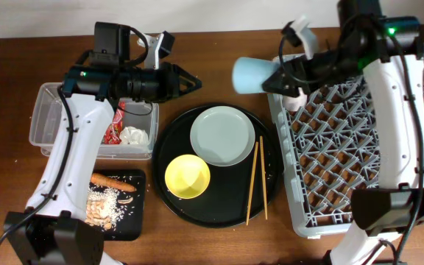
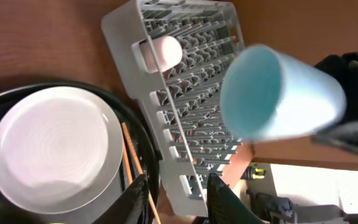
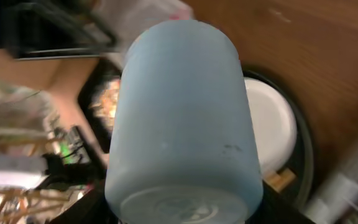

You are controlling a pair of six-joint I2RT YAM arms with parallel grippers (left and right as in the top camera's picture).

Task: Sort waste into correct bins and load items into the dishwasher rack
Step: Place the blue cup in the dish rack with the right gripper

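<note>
- Now at the right gripper: closed round a blue cup, tipped on its side, mouth facing left, above the table just left of the dishwasher rack's far-left corner.
- At the left gripper: parted partway, gripping nothing, hovering beyond the round black tray.
- Smooth matte plastic on the cup; pale grey peg lattice, pink cup lodged inside.
- On the tray: pale grey plate, yellow bowl, two wooden chopsticks.
- Beneath, brown wood grain.

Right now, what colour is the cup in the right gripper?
The cup is pale blue, clearest in the right wrist view.
</note>
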